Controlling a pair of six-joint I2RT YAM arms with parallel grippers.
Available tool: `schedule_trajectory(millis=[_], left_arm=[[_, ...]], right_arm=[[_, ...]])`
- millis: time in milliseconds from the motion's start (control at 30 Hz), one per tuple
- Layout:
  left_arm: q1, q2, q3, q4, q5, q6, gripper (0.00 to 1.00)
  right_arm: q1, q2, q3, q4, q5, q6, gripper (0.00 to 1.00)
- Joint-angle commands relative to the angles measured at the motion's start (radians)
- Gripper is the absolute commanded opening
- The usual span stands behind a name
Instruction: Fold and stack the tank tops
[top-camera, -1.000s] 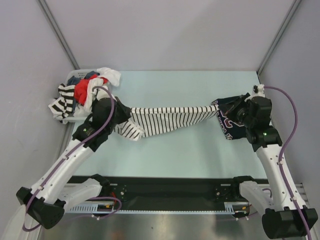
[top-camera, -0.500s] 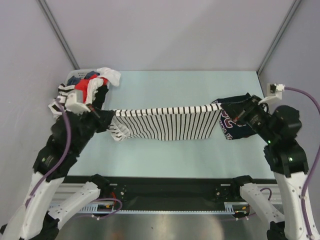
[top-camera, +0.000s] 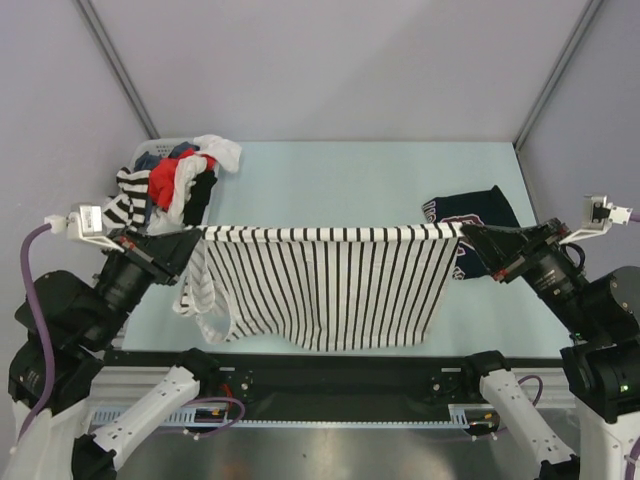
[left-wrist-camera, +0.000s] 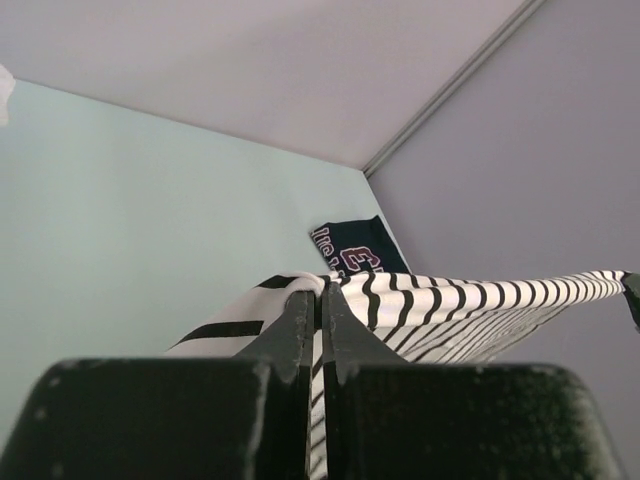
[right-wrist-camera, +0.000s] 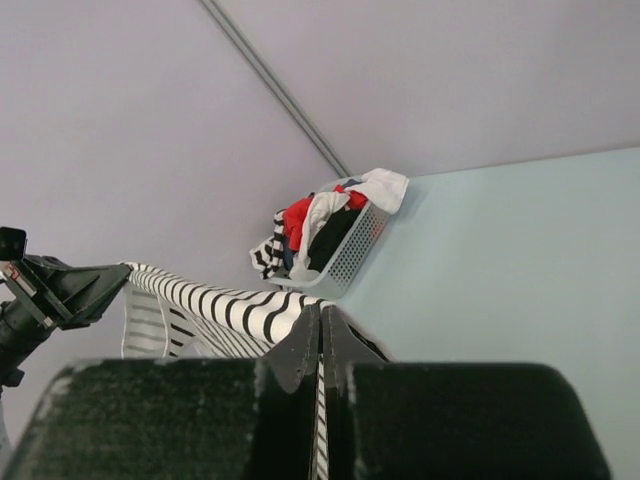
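— Claws first?
— Left claw (top-camera: 197, 233) pressed together on one top corner of the striped tank top (top-camera: 330, 290). Right claw (top-camera: 463, 232) pinching the other corner. Top edge pulled taut between them, cloth lifted and hanging flat toward the near edge of the worktop (top-camera: 330, 175).
— The other top?
— Navy jersey (top-camera: 480, 212) lies on the worktop at the right, just behind the right claw.
— Surroundings?
— Pale green worktop. White basket (right-wrist-camera: 352, 252) heaped with clothes (top-camera: 172, 178) in the far left corner. Grey walls (top-camera: 330, 60) on three sides.
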Motion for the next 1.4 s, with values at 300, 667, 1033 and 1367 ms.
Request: schedule_trajectory(millis=[300, 667, 1033, 1367], left_arm=[[0.010, 0.216, -0.097, 0.212, -0.141, 0.048, 0.00], [0.009, 0.222, 0.141, 0.183, -0.107, 0.124, 0.00], [0.010, 0.015, -0.072, 0.203, -0.010, 0.052, 0.00], [0.010, 0.213, -0.187, 0.308, -0.026, 0.021, 0.00]], right_arm=[[-0.010, 0.235, -0.049, 0.145, 0.150, -0.057, 0.00], [-0.013, 0.271, 0.108, 0.176, 0.106, -0.068, 0.00], [-0.014, 0.047, 0.095, 0.072, 0.067, -0.062, 0.00], [-0.013, 0.245, 0.023, -0.005, 0.219, -0.125, 0.00]])
